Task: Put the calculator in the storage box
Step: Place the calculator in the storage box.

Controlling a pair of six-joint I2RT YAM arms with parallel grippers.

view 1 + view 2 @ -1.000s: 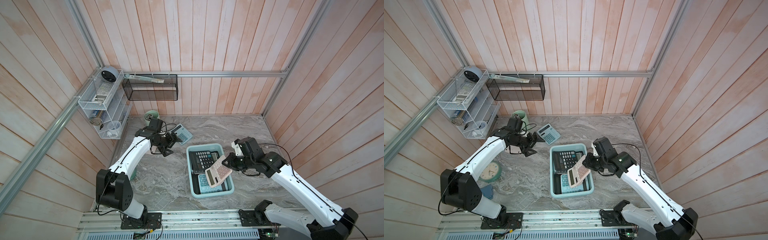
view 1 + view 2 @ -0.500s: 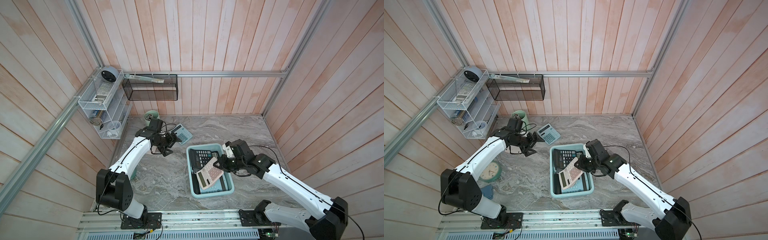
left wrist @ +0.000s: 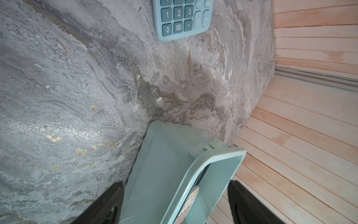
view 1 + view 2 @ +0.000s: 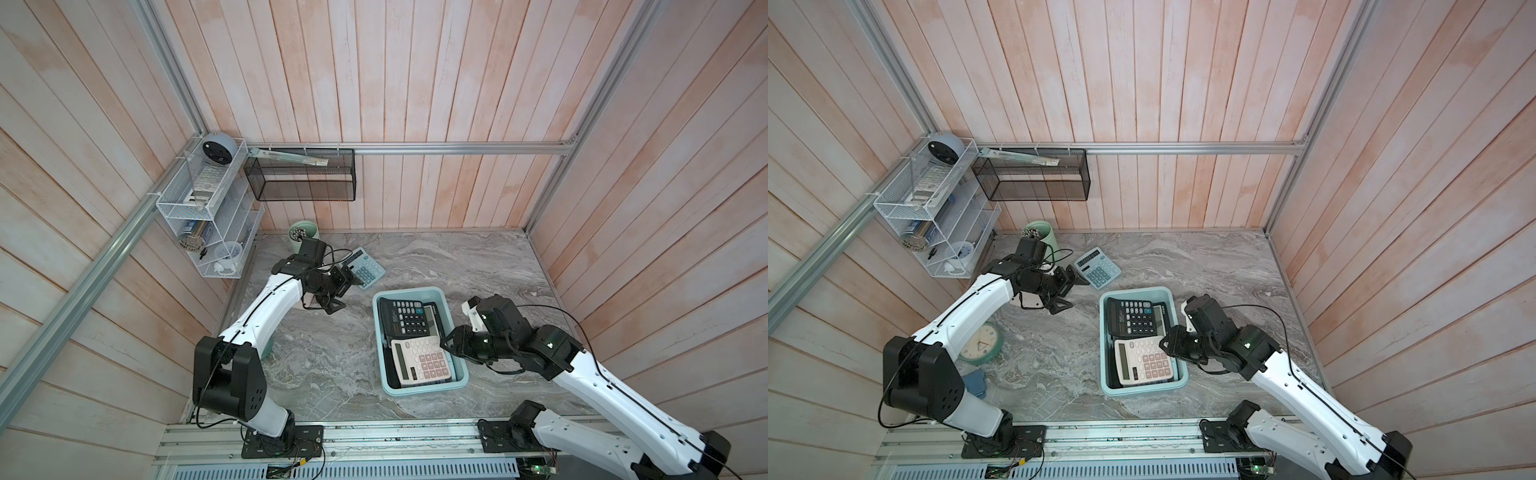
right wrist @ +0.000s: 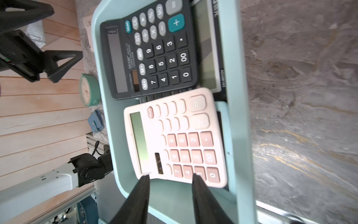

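The light teal storage box [image 4: 423, 389] [image 4: 1143, 389] stands on the marble table. In it a pink calculator [image 4: 422, 363] [image 4: 1144, 361] [image 5: 174, 139] lies flat at the near end, next to a black calculator [image 4: 405, 318] [image 5: 151, 54] that rests on another dark one. My right gripper [image 4: 446, 343] [image 4: 1165, 343] [image 5: 170, 176] hovers at the pink calculator's edge, open, with nothing between its fingers. A blue calculator [image 4: 365, 268] [image 4: 1098, 268] [image 3: 182, 19] lies on the table behind the box. My left gripper [image 4: 343, 291] [image 4: 1071, 293] [image 3: 175, 183] stands open beside it, empty.
A mint-green cup [image 4: 303, 232] stands in the back left corner. A black mesh basket [image 4: 301, 178] and a white wire rack [image 4: 208, 216] hang on the walls. A green clock [image 4: 980, 345] and a small blue object [image 4: 973, 382] lie under my left arm.
My right gripper carried the pink calculator down from above the box's right rim into the box and opened, leaving it lying flat. The left arm has not moved.
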